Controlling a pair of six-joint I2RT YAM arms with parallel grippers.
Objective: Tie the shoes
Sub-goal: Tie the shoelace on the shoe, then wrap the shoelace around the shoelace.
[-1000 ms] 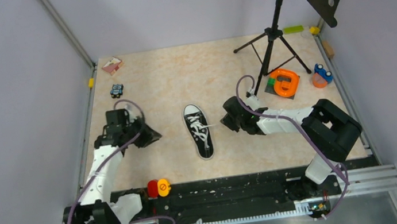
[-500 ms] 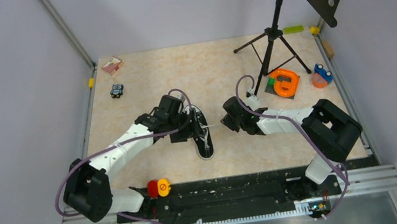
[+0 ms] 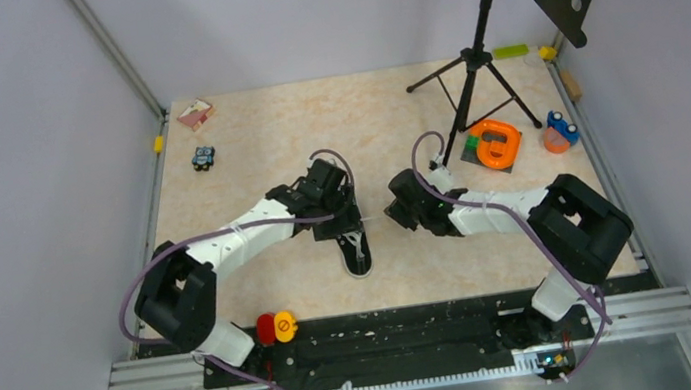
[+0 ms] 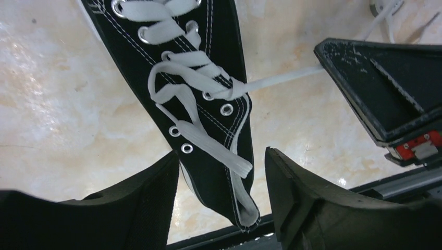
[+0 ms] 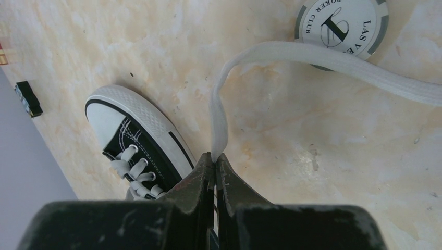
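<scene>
One shift, left gripper [image 4: 219, 172] spread over sneaker [image 4: 229, 52], right gripper [image 5: 215, 156] still pinching lace [image 5: 219, 120]

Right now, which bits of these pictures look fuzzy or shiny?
Right wrist view: the right hand, close to the lens, looks fuzzy, while the poker chip and lace are sharp. Left wrist view: the table shows pale shiny patches; the sneaker is crisp. Top view: even light, soft shadows only.

black sneaker [image 3: 356, 254] lies flat mid-table, its white laces [image 4: 213, 151] loose.
</scene>
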